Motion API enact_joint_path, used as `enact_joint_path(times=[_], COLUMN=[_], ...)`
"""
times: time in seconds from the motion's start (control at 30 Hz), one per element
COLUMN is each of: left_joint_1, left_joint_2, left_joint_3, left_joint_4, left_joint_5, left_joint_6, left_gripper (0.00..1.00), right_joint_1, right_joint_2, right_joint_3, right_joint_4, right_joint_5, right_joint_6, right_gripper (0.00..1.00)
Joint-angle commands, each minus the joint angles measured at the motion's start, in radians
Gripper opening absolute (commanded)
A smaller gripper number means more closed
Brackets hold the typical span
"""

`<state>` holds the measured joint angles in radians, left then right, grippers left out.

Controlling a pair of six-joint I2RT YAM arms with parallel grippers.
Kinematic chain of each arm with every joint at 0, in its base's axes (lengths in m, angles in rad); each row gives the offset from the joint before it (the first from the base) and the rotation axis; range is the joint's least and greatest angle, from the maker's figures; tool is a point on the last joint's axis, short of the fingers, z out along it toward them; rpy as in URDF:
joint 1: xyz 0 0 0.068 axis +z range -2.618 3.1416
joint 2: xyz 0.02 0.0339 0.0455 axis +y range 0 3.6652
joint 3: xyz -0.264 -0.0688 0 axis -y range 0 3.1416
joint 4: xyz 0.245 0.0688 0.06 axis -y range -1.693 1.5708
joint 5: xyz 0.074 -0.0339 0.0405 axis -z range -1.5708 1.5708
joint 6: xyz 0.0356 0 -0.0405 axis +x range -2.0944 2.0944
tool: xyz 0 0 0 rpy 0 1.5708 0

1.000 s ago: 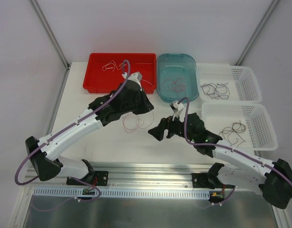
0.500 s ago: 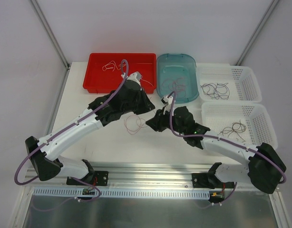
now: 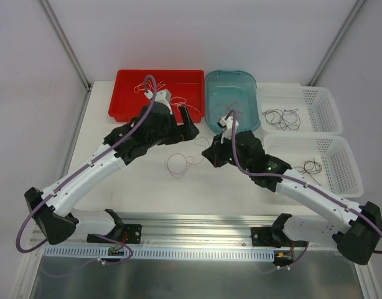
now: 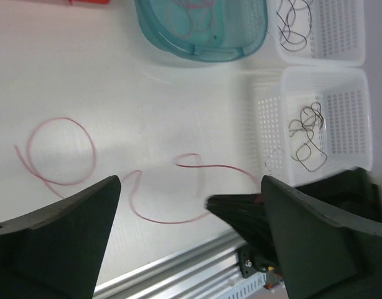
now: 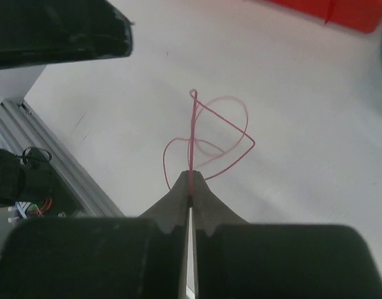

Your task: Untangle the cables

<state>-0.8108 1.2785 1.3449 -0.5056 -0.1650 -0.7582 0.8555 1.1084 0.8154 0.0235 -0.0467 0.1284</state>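
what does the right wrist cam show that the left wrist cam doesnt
Only the right wrist view shows, close up, the right jaws shut on the dark red wire. Only the left wrist view shows the reddish wires in the teal bin, two white baskets of black wires, and the left jaws standing open with nothing between them. Both show the dark red wire's loops lying on the white table.

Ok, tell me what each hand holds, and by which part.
The right hand pinches the red cable between its shut fingertips, apparently near one end; the rest trails off in loops. The left hand is open and holds nothing.
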Motion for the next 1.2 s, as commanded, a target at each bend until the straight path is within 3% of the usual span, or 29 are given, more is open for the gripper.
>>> enact_joint_path(times=[0.0, 0.13, 0.33, 0.53, 0.7, 0.83, 1.03, 1.17], left_joint_1=[0.111, 0.229, 0.372, 0.496, 0.521, 0.522, 0.522, 0.524], left_joint_2=[-0.070, -0.129, -0.179, -0.179, -0.146, -0.114, -0.145, -0.165], left_joint_3=[-0.030, -0.068, -0.153, -0.239, -0.293, -0.322, -0.355, -0.385], left_joint_4=[0.009, 0.007, 0.006, 0.006, 0.010, 0.015, 0.015, 0.015], left_joint_5=[0.030, 0.074, 0.051, 0.013, -0.011, -0.014, -0.031, -0.054], left_joint_6=[0.072, 0.155, 0.273, 0.371, 0.416, 0.448, 0.479, 0.487], left_gripper=[0.99, 0.99, 0.99, 0.99, 0.99, 0.99, 0.99, 0.99], right_joint_1=[-0.009, -0.041, -0.147, -0.269, -0.340, -0.392, -0.481, -0.544], right_joint_2=[-0.067, -0.033, 0.089, 0.251, 0.372, 0.471, 0.577, 0.737], right_joint_3=[0.189, 0.402, 0.793, 1.126, 1.340, 1.380, 1.249, 1.240], right_joint_4=[-0.209, -0.432, -0.594, -0.617, -0.591, -0.528, -0.410, -0.399], right_joint_5=[0.128, 0.194, 0.199, 0.140, 0.128, 0.174, 0.203, 0.189], right_joint_6=[-0.101, -0.188, -0.273, -0.289, -0.319, -0.351, -0.351, -0.294], right_gripper=[0.01, 0.01, 0.01, 0.01, 0.01, 0.01, 0.01, 0.01])
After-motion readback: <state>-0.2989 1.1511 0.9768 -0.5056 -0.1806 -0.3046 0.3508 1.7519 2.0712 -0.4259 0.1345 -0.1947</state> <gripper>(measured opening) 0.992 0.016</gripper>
